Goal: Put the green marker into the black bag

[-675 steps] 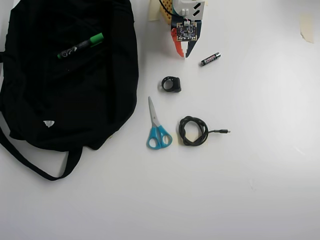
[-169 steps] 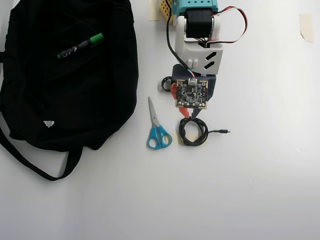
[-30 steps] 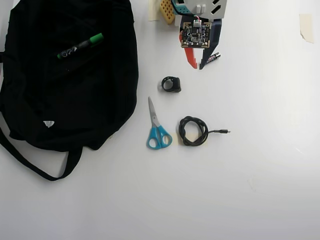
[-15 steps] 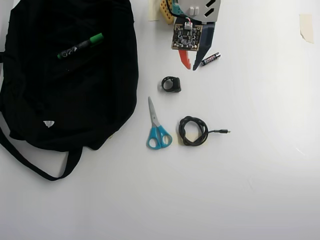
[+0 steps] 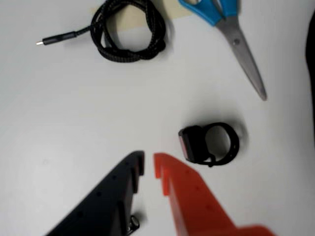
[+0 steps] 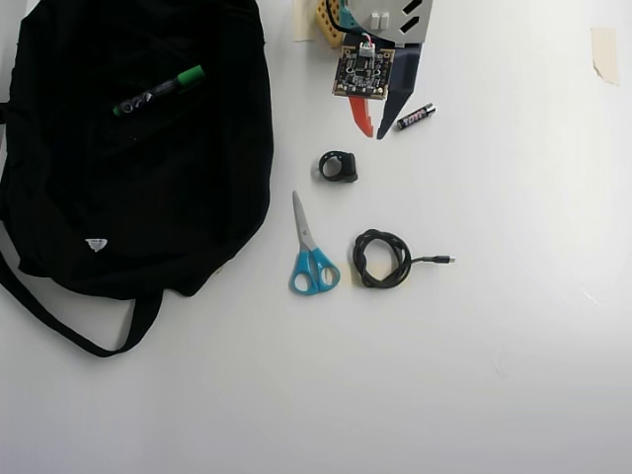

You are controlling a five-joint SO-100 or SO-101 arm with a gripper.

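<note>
Tool (image 6: 374, 132) is hovering empty over the surface (image 6: 474, 375), its 2 fingers nearly together with only a narrow gap. A black ring-shaped object (image 5: 210, 144) is lying just beside it. The green marker (image 6: 159, 91) is lying on top of the black bag (image 6: 128, 207), well apart.

The green marker (image 6: 158, 91), a slim black barrel with white print and a bright green cap, lies flat on top of the black bag (image 6: 128, 188), near its upper edge in the overhead view, cap toward the upper right. The bag is large, soft and slumped flat, its strap (image 6: 69, 326) looping out below it, a small white tag (image 6: 96, 243) low on the fabric.
</note>
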